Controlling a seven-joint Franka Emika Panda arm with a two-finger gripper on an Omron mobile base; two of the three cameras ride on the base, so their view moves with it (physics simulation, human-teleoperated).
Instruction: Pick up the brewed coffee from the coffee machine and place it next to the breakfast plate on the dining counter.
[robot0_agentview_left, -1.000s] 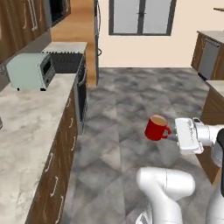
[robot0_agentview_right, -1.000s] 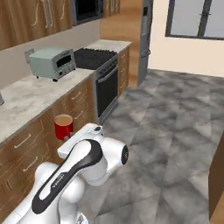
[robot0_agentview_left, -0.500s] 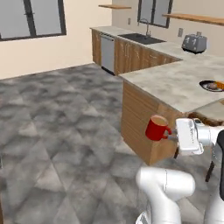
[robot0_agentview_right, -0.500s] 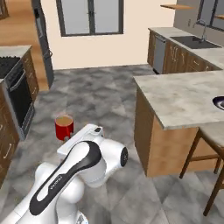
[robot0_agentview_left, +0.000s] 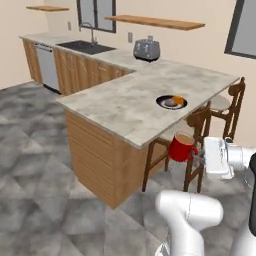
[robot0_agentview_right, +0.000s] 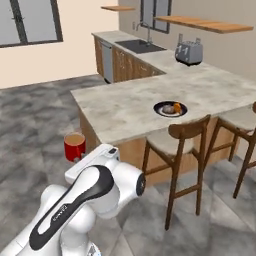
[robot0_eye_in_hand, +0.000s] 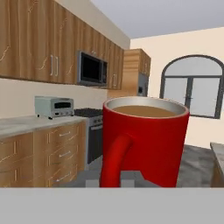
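The gripper (robot0_agentview_left: 197, 159) pinches the brewed coffee (robot0_agentview_left: 181, 147) by its handle side, holding the red mug upright in the air above the grey stone floor (robot0_agentview_left: 35, 165). In the hand view the brewed coffee (robot0_eye_in_hand: 144, 141) sits close to the camera, its handle turned toward the lens and the brown liquid level just under the rim (the finger tips themselves are hidden below the mug). In the right base view the brewed coffee (robot0_agentview_right: 75, 146) hangs just past the white arm (robot0_agentview_right: 85, 200), clear of everything around it.

In the left base view, the mug is off the near long edge of the dining counter (robot0_agentview_left: 125, 107), low beside the wooden chair (robot0_agentview_left: 192, 142) tucked under that edge, and not touching the countertop. The breakfast plate (robot0_agentview_left: 172, 102) lies on the counter near that same long edge, toward the end where the chairs stand, with a brown bun and an orange wedge on it; the same breakfast plate (robot0_agentview_right: 170, 108) shows near the chair-side edge, just behind the chair back (robot0_agentview_right: 187, 131).

Farther along, where the beige top turns into the wall run, a silver toaster (robot0_agentview_left: 146, 49) stands near the back edge, and a dark sink (robot0_agentview_left: 86, 47) with a faucet sits beyond it. A wooden shelf (robot0_agentview_left: 155, 21) runs along the wall above.

Behind the mug in the hand view are wooden cabinets (robot0_eye_in_hand: 39, 43), a microwave (robot0_eye_in_hand: 92, 69), a toaster oven (robot0_eye_in_hand: 54, 106) and an arched window (robot0_eye_in_hand: 194, 87).
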